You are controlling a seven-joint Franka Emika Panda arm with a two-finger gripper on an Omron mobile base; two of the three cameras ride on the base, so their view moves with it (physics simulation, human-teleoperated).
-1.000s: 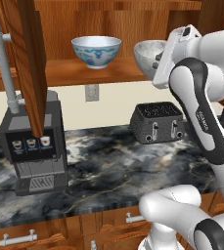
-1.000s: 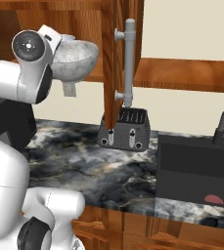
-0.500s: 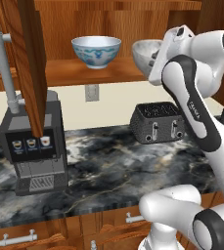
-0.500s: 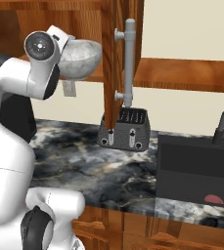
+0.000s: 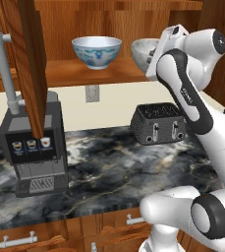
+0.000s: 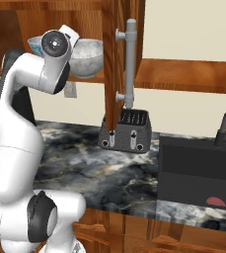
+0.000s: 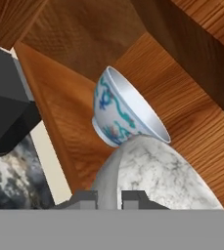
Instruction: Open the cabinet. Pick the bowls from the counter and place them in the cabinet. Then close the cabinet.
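The cabinet stands open, its left door [image 5: 30,64] and right door [image 6: 113,59] swung out towards me. On its shelf [image 5: 70,71] sits the white bowl with blue pattern [image 5: 96,51] [image 7: 118,112]. Just to its right is the speckled grey-white bowl [image 5: 142,51] [image 6: 87,57] [image 7: 152,176], low over the shelf. My gripper [image 7: 109,200] is shut on that bowl's rim. Whether the bowl rests on the shelf I cannot tell. The two bowls look close together, perhaps touching. The dark marble counter [image 5: 109,167] lies below.
A black coffee machine [image 5: 33,147] stands on the counter at the left and a dark toaster [image 5: 158,123] [image 6: 127,131] under the cabinet's right side. A sink [image 6: 198,173] is set in the counter to the right. Grey bar handles [image 6: 129,64] stick out from the open doors.
The arm's upper joints have swung up and over, and the hand has carried the speckled bowl a little further in over the shelf. The patterned bowl has not moved.
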